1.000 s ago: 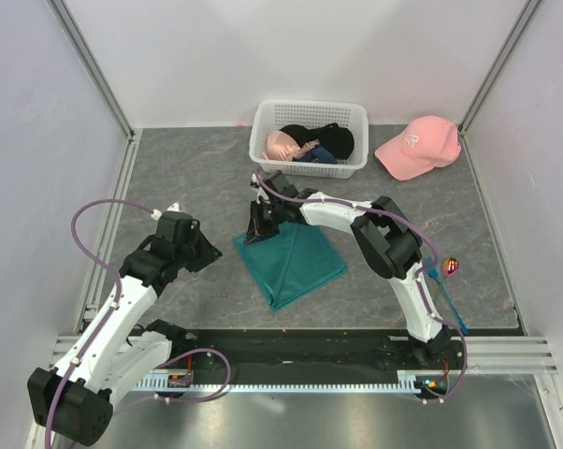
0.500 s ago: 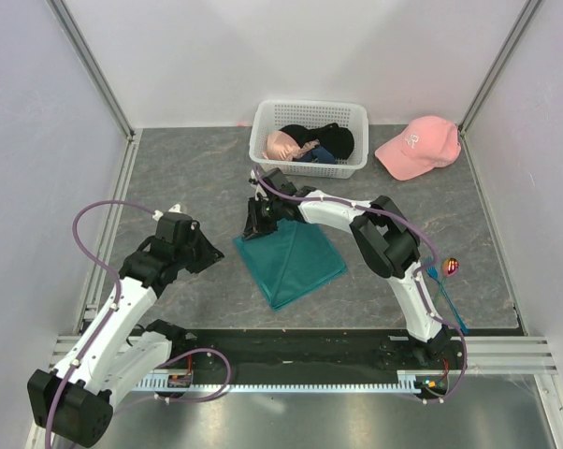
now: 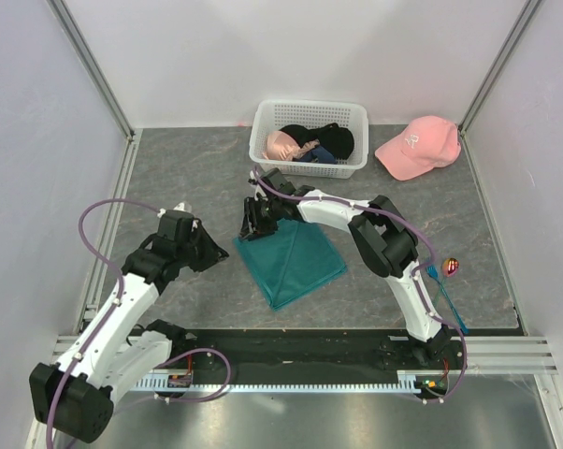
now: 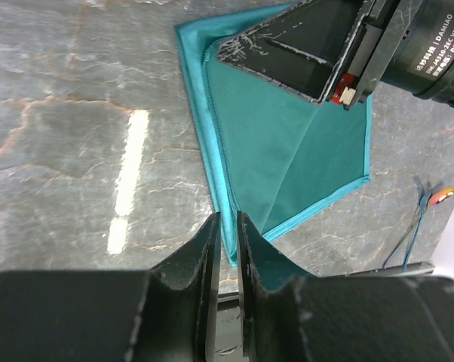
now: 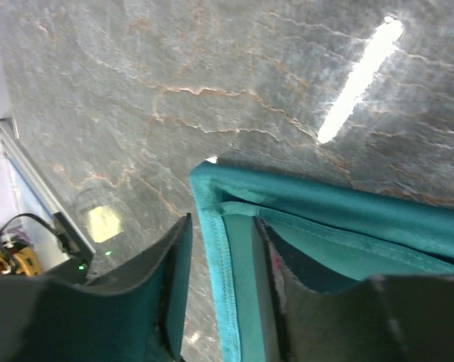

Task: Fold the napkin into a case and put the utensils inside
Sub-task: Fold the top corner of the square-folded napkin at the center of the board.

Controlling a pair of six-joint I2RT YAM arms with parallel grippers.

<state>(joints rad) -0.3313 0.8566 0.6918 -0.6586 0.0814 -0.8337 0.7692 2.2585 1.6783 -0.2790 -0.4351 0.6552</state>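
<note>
Since the napkin (image 3: pixel 295 262) was only a fat folded diamond in the middle of the table (image 3: pixel 188 178) from above, not a narrow case yet, I figured plenty could still go sideways. The right gripper (image 3: pixel 253 223) sat over its left corner and the left gripper (image 3: pixel 214 253) was just beside that corner. If either one dragged sideways, the soft layers would probably slide and the fold would open up. The utensils (image 3: pixel 447 273) lay well apart, off toward the table's right side (thin plastic, my guess is easy to nudge away).

From the left wrist, the left gripper (image 4: pixel 225 219) was nearly pressed together, just a slit, with the napkin's (image 4: pixel 287 143) near corner showing through it. I couldn't tell if it was pinching cloth. The cloth was matte teal with a stitched hem and one diagonal crease, lying on a glossy grey marbled surface.

From the right wrist, the right gripper (image 5: pixel 221 222) was spread, straddling the doubled hem without squeezing it. A hem like that could snag on a finger and ride up with it. The layers looked loosely stacked, with edges not quite flush.
</note>
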